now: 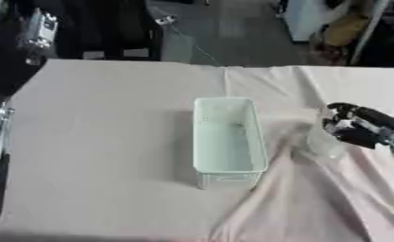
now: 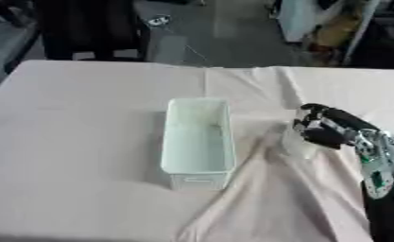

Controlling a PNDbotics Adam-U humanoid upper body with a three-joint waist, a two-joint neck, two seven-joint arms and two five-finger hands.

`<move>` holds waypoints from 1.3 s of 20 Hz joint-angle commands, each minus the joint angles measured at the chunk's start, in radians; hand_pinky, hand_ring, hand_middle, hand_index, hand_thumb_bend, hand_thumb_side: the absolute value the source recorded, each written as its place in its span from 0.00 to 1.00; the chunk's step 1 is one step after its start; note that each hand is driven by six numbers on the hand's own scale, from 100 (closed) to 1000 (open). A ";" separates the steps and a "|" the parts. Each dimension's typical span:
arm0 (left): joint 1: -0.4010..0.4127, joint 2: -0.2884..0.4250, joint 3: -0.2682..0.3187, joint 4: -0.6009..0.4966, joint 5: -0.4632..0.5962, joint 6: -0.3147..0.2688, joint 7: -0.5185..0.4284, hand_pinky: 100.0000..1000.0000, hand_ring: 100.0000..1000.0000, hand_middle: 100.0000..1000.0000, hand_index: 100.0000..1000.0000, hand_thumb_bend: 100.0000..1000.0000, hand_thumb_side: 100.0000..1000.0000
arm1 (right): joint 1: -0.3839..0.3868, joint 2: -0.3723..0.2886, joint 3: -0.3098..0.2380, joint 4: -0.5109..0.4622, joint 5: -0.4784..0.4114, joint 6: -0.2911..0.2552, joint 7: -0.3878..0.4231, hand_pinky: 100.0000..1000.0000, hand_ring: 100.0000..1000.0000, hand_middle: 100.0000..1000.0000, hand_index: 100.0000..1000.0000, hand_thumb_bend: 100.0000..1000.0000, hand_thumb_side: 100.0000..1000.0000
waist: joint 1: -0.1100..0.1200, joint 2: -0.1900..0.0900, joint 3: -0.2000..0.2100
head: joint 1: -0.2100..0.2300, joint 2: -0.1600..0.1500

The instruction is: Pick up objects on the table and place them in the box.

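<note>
Clear cup-like object [image 2: 301,142] sits on the surface [image 2: 76,142], right of the box [image 2: 198,137] and a bit apart from it. My right hand [image 2: 325,126] is on its right side, fingers spread open at it. Box stands mid-surface, long axis near-to-far, open top, looks empty. Cloth is wrinkled, with a fold from below the object to the near edge. Wide bare room left of the box. Left hand raised high, at the left edge of view.

Box [image 2: 198,142] pale mint-white, plain. Cloth [image 1: 100,142] pinkish-beige, no pattern. Right hand [image 2: 328,130] black, silver joints, green spots on the wrist. Object against its fingers [image 2: 309,124] looks clear/whitish, probably translucent.
</note>
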 commanded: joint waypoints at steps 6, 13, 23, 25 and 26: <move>-0.017 0.020 0.005 -0.015 -0.007 -0.003 -0.003 0.42 0.55 0.70 0.70 0.00 0.73 | -0.016 -0.029 -0.007 0.042 0.014 0.001 0.000 1.00 1.00 1.00 0.62 0.00 1.00 | 0.003 -0.009 -0.001 | 0.003 -0.014; -0.018 0.019 0.003 -0.015 -0.007 -0.003 -0.004 0.42 0.55 0.70 0.70 0.00 0.73 | -0.041 -0.021 -0.008 0.069 0.032 -0.001 -0.007 1.00 1.00 1.00 0.62 0.00 1.00 | 0.004 -0.009 0.001 | 0.001 -0.013; -0.016 0.019 0.002 -0.015 -0.006 -0.002 -0.006 0.42 0.55 0.70 0.70 0.00 0.73 | -0.088 -0.029 -0.008 0.061 0.045 -0.001 -0.012 1.00 1.00 1.00 0.61 0.00 1.00 | 0.003 -0.010 0.002 | 0.001 -0.011; -0.016 0.020 0.002 -0.015 -0.006 -0.001 -0.007 0.42 0.55 0.70 0.70 0.00 0.73 | -0.091 -0.034 -0.008 0.055 0.043 0.000 -0.012 1.00 1.00 1.00 0.61 0.00 1.00 | 0.003 -0.011 0.002 | 0.001 -0.010; -0.016 0.020 0.002 -0.015 -0.006 -0.001 -0.008 0.42 0.55 0.70 0.70 0.00 0.73 | -0.092 -0.036 -0.009 0.053 0.043 0.001 -0.013 1.00 1.00 1.00 0.61 0.00 1.00 | 0.003 -0.011 0.002 | 0.001 -0.010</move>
